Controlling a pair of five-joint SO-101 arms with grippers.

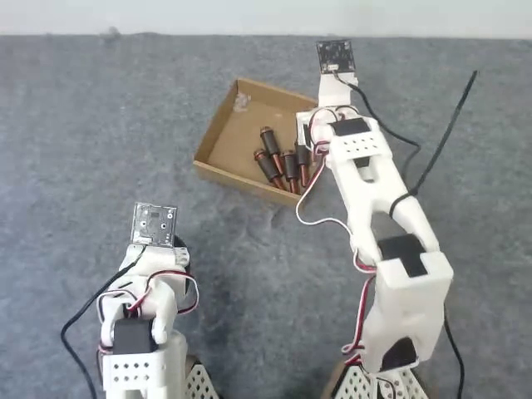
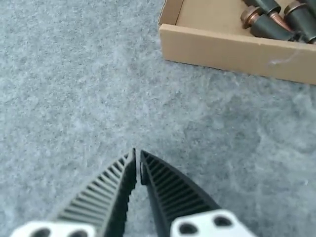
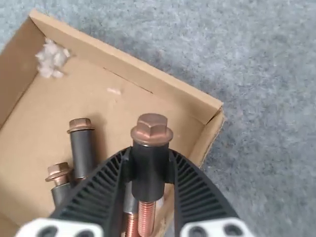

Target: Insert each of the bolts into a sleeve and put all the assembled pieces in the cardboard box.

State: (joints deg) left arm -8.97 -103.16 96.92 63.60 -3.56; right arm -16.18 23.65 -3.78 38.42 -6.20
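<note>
- Right gripper (image 3: 149,157): jaws clamp the sides of a dark sleeve (image 3: 147,173). A copper bolt (image 3: 151,129) runs through the sleeve, with its hex head past the fingertips and its thread back between the jaws.
- The held piece sits over the inside of the cardboard box (image 3: 163,91), near a corner wall.
- Other assembled pieces (image 1: 281,165) lie on the box floor (count unclear, the arm overlaps them).
- Left gripper (image 2: 137,162): jaws nearly touching with nothing between them, over the grey mat (image 2: 74,74) outside the box.
</note>
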